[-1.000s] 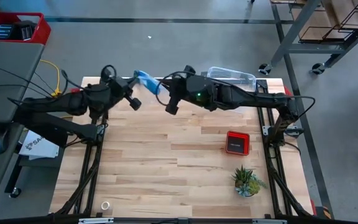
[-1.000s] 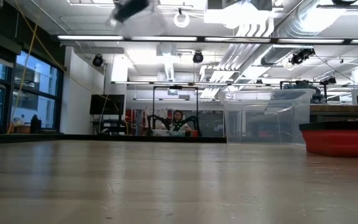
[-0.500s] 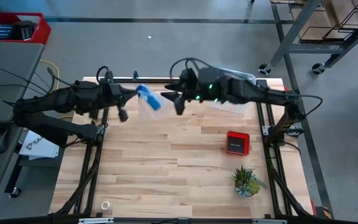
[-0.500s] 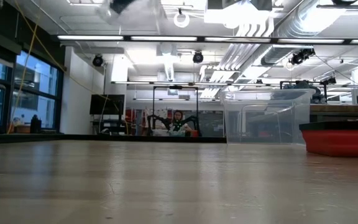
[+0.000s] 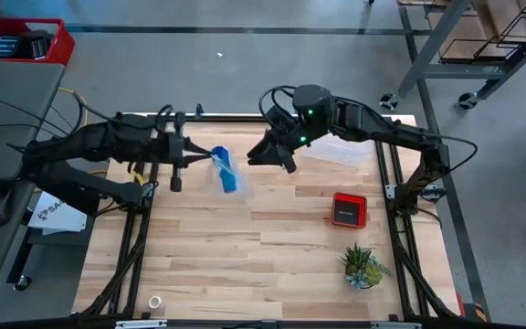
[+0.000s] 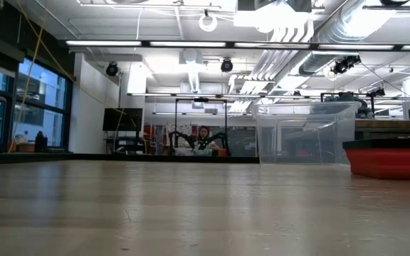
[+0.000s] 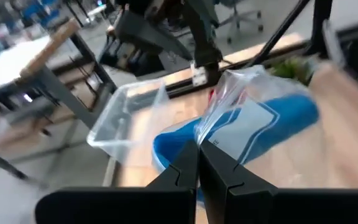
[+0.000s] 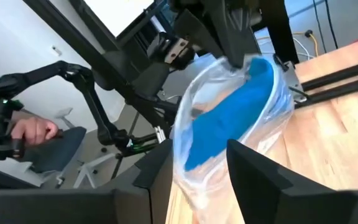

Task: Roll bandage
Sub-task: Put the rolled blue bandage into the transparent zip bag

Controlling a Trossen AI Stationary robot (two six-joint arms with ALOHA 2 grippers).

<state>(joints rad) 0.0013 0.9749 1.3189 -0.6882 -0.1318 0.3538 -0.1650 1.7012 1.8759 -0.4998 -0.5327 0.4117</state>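
Observation:
A crinkled clear plastic bag (image 5: 219, 163) with the bright blue bandage (image 5: 230, 175) inside hangs over the table's far middle. My left gripper (image 5: 196, 153) is shut on the bag; in the left wrist view the bandage (image 7: 260, 127) shows through the plastic (image 7: 229, 87). My right gripper (image 5: 268, 157) stands open a little to the right of the bag and apart from it. Its wrist view looks past both fingers at the bag (image 8: 229, 68) and the bandage (image 8: 229, 118). My left gripper pinches an edge of the plastic bag (image 7: 205, 142) between its two shut fingers, coming nearly level from the table's left. The bag is lifted clear of the table and hangs slack beyond the fingertips, with the bandage lying in it.
A clear box (image 5: 347, 149) lies at the far right under my right arm. A red-and-black square device (image 5: 349, 208) and a small plant (image 5: 363, 266) stand at the right, and a tape roll (image 5: 155, 302) lies near the front left corner.
My right gripper has opened, let go of the bag, rolled and moved toward the table's near edge. My left gripper has rolled and kept its hold. The bag has come toward the near edge and now hangs from the left gripper alone.

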